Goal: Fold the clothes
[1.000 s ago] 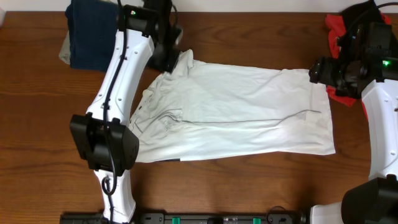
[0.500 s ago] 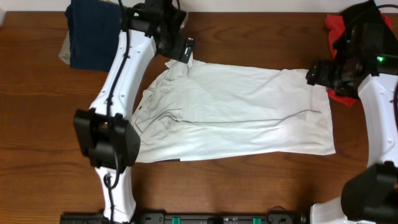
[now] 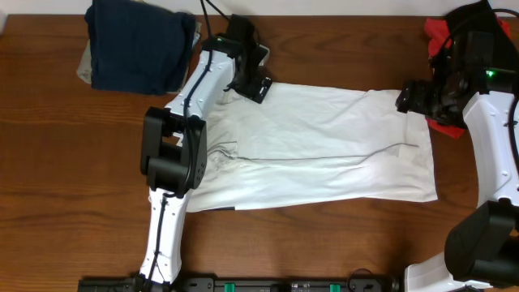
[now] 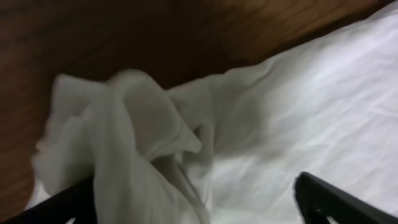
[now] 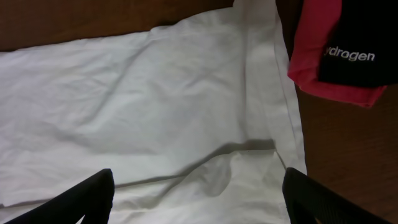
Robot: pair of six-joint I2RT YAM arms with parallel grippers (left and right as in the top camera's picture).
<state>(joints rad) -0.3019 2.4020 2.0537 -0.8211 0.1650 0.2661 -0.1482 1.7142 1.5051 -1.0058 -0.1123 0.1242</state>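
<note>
A large white T-shirt (image 3: 324, 146) of the clothes lies folded lengthways across the table, its sleeve end at the left. My left gripper (image 3: 253, 79) hovers over the shirt's far left corner. In the left wrist view its jaws (image 4: 199, 211) stand open, and a bunched lump of white cloth (image 4: 137, 124) lies loose between them. My right gripper (image 3: 409, 97) hangs at the shirt's far right corner. In the right wrist view it is open (image 5: 196, 205) just above flat white cloth (image 5: 155, 93), holding nothing.
A folded navy garment (image 3: 134, 45) rests at the back left, with a pale cloth edge (image 3: 83, 69) showing beside it. A red and black garment (image 3: 435, 34) lies at the back right, close to my right gripper and also seen beside the shirt's edge (image 5: 323, 50). Bare wooden table (image 3: 73, 178) surrounds the shirt.
My left gripper has shifted to the right at the shirt's far left corner. The right arm has hardly moved.
</note>
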